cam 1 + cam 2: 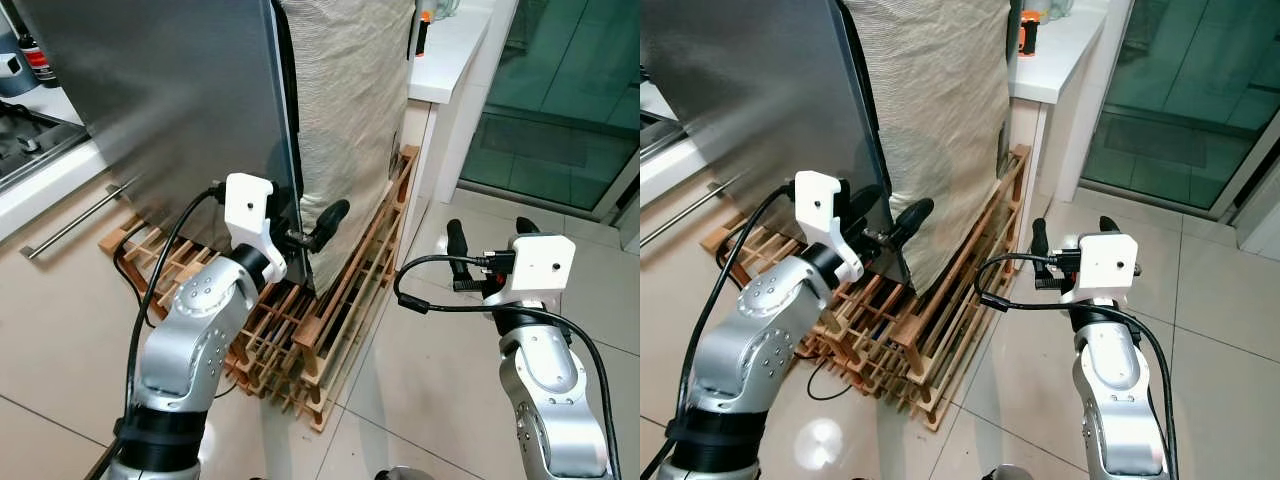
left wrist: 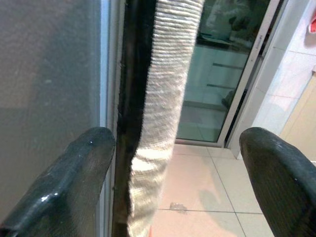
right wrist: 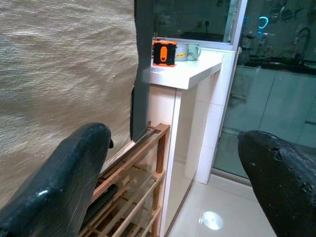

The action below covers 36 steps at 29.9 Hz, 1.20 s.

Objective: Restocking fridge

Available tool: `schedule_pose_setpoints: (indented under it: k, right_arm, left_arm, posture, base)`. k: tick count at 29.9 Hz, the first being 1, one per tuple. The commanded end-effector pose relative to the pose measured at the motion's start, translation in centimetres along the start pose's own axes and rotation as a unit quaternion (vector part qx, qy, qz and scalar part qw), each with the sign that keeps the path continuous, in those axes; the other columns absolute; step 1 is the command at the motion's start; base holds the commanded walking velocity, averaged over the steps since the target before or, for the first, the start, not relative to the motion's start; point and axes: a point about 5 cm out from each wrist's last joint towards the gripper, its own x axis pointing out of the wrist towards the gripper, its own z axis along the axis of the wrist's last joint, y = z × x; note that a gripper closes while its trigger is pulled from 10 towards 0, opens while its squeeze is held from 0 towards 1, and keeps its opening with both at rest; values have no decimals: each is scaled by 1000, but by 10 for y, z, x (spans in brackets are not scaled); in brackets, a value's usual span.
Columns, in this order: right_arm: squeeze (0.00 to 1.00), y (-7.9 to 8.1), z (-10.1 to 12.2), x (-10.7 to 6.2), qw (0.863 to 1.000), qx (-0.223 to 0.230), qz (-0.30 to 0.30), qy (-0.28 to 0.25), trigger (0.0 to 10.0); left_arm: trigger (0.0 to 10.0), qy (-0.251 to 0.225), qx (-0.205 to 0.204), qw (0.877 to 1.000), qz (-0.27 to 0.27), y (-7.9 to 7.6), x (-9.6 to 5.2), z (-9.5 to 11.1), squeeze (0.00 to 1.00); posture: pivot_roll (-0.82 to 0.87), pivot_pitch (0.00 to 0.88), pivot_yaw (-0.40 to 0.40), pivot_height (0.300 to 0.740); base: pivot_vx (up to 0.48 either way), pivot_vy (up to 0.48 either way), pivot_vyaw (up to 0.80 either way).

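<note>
i've got the left gripper spread around the fridge door edge at frame centre; close firmly, pull slowly.

Fridge door ahead on the left, its edge against the cloth-covered fridge body just to the right. Wooden rack below and in front of both, on the floor. White bench behind on the right, carrying a small device and mugs. Stovetop far left.
</note>
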Motion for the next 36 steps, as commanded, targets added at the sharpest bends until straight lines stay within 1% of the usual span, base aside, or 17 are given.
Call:
schedule_pose_setpoints:
  k: [1,9,12,13,14,16,19,20,22,23,25,26,28,29,30,33,36]
  right_arm:
    - [0,0,1,1,1000,-6,1,-5,10000]
    - [0,-2,0,3,1000,-9,-2,-7,10000]
    - [0,-3,0,3,1000,-9,-2,-7,10000]
    - [0,-3,0,3,1000,-10,-2,-7,10000]
    - [0,-3,0,3,1000,-10,-2,-7,10000]
    - [0,-3,-1,4,1000,-10,-1,-7,10000]
    - [0,-4,-3,2,1000,-10,4,-1,10000]
    - [0,-4,-4,2,1000,-11,5,1,10000]
    - [0,-3,-6,-1,1000,-13,14,6,10000]
    - [0,-3,-6,-1,1000,-13,14,6,10000]
    - [0,0,-8,-6,999,-13,38,12,10000]
    - [0,0,-8,-6,999,-13,38,12,10000]
    - [0,5,-8,-13,998,-22,62,17,10000]
    - [0,5,-9,-15,997,-25,63,21,10000]
    - [0,4,-9,-15,998,-27,60,22,10000]
    - [0,2,-7,-17,998,-34,58,21,10000]
    - [0,2,-5,-20,997,-48,64,20,10000]
  left_arm:
    - [10000,-12,7,1000,5,3,4,6,0]
    - [10000,-19,-18,999,20,5,20,10,0]
    - [10000,-21,-29,999,13,1,25,11,0]
    - [10000,-27,-31,999,-20,-11,33,11,0]
    - [10000,-27,-31,999,-20,-11,33,11,0]
    - [10000,-25,-27,998,-57,-23,40,11,0]
    - [10000,-34,-30,986,-161,-56,62,14,0]
    - [10000,-35,-31,983,-180,-62,66,15,0]
    - [10000,-30,-37,976,-212,-75,75,12,0]
    - [10000,-30,-37,976,-212,-75,75,12,0]
    - [10000,-17,-52,966,-254,-98,89,5,0]
    - [10000,-17,-52,966,-254,-98,89,5,0]
    - [10000,-13,-74,950,-303,-136,101,5,0]
    - [10000,-18,-104,924,-368,-170,101,9,0]
    - [10000,-18,-117,909,-401,-184,98,10,0]
    - [10000,-18,-136,882,-450,-199,92,10,0]
    - [10000,-24,-139,869,-474,-203,87,12,0]
  posture:
    - [-166,0,70,740]
    - [-177,0,75,740]
    - [-178,0,73,740]
    - [-180,0,69,740]
    - [-180,0,69,740]
    - [-181,0,66,740]
    - [-194,0,53,740]
    - [-194,0,53,740]
    - [-208,0,52,740]
    - [-208,0,52,740]
    - [-235,0,55,740]
    - [-235,0,55,740]
    - [-247,0,55,740]
    - [-275,0,57,740]
    - [-275,0,57,740]
    - [-288,0,60,740]
    - [-291,0,54,740]
  base:
    - [0,0,0]
    - [0,0,0]
    - [0,0,0]
    - [0,0,0]
    - [0,0,0]
    - [0,0,0]
    - [0,0,0]
    - [0,0,0]
    - [0,0,0]
    - [0,0,0]
    - [0,0,0]
    - [0,0,0]
    - [0,0,0]
    - [0,0,0]
    - [0,0,0]
    - [0,0,0]
    - [0,0,0]
